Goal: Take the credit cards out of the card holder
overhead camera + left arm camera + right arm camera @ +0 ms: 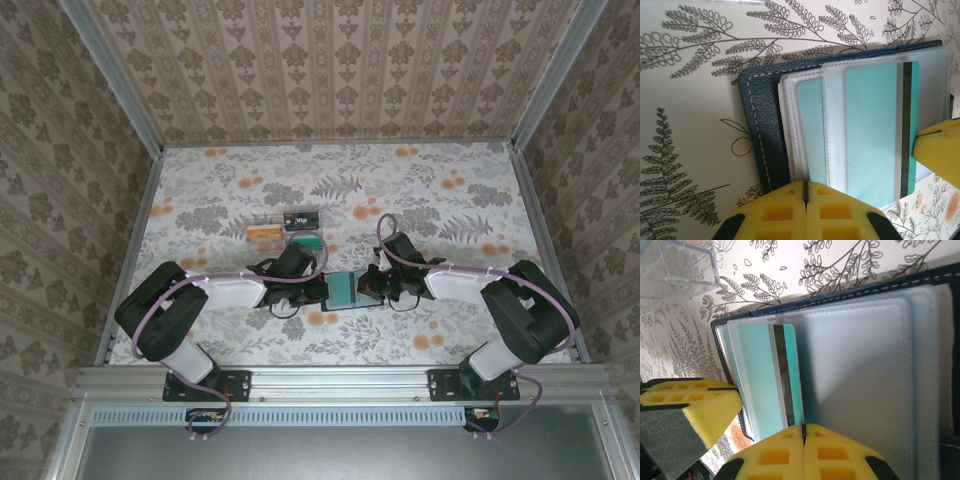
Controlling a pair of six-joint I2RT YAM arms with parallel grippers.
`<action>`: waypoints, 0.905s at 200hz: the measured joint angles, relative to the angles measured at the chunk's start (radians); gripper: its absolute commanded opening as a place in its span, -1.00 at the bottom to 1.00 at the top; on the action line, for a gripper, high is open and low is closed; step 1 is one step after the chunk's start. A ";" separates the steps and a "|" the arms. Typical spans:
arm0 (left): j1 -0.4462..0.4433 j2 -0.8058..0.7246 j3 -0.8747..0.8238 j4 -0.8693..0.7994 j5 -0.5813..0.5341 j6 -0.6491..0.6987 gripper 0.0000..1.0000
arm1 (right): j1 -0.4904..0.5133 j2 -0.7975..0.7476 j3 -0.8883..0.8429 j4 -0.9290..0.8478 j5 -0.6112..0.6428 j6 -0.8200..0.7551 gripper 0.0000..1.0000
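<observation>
The card holder (350,290), a dark navy wallet, lies open on the table between both grippers. Its navy cover (757,115) and clear sleeves hold teal credit cards (872,125). My left gripper (806,187) is shut on the near edge of a clear sleeve of the card holder. One teal credit card with a black stripe (782,375) stands out from the sleeves, and my right gripper (803,429) is shut on its edge. A yellow finger of the right gripper (940,155) touches that card's striped side. A second teal card (812,130) sits in the sleeve behind.
A clear plastic box (265,232) with orange contents stands just behind the left gripper, next to a dark item (300,219) and a teal one (306,241). The box's corner (680,265) is close. Wallpapered walls ring the floral table (450,200).
</observation>
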 measured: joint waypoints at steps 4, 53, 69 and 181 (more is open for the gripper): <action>0.000 0.000 0.001 -0.002 0.000 0.000 -1.00 | 0.000 -0.001 0.000 0.000 0.000 -0.001 -1.00; 0.000 0.000 0.008 -0.018 0.001 0.001 -1.00 | 0.000 0.000 0.000 0.003 -0.018 -0.010 -0.56; 0.000 0.001 0.011 -0.021 0.004 0.004 -1.00 | 0.000 0.009 0.000 0.017 -0.024 -0.009 -0.53; 0.000 0.021 0.031 -0.030 0.016 0.017 -1.00 | 0.000 0.083 0.011 0.076 -0.097 -0.030 -0.84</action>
